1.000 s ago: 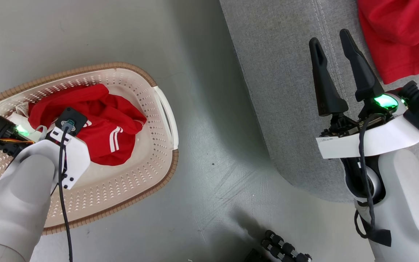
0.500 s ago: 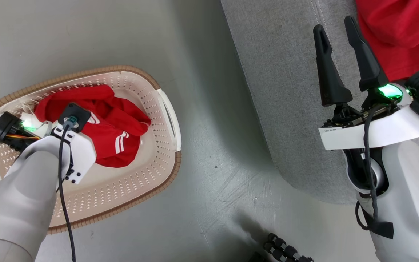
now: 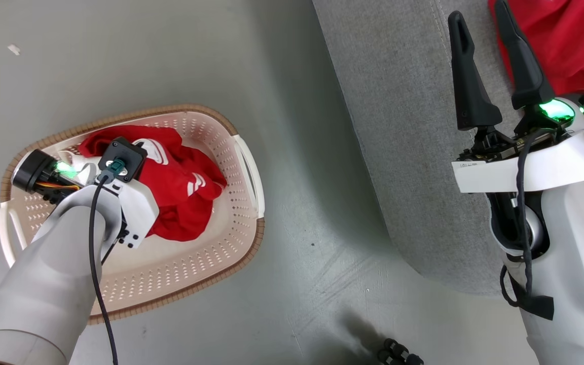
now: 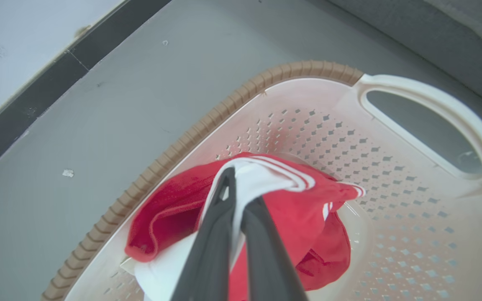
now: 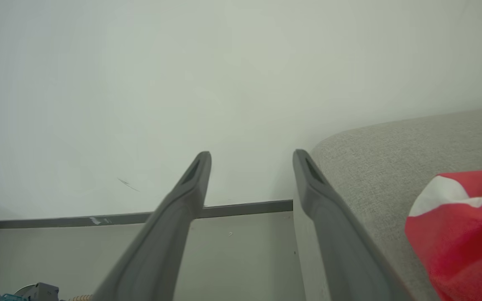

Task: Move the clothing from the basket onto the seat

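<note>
Floor: smooth grey floor (image 3: pixel 292 152) with a dull sheen; pale scuffs (image 3: pixel 340 266) fan out near the rounded corner of the seat (image 3: pixel 398 126).
Debris: a small white scrap (image 3: pixel 13 49) lies on the floor, well apart from everything else.
Wall: plain off-white wall (image 5: pixel 140 83).
Skirting: a dark strip (image 5: pixel 245 206) runs where wall meets floor.
Furniture: the seat is grey fabric with a stitched seam.
Light: soft and even; a faint shadow lies along the seat's edge.
</note>
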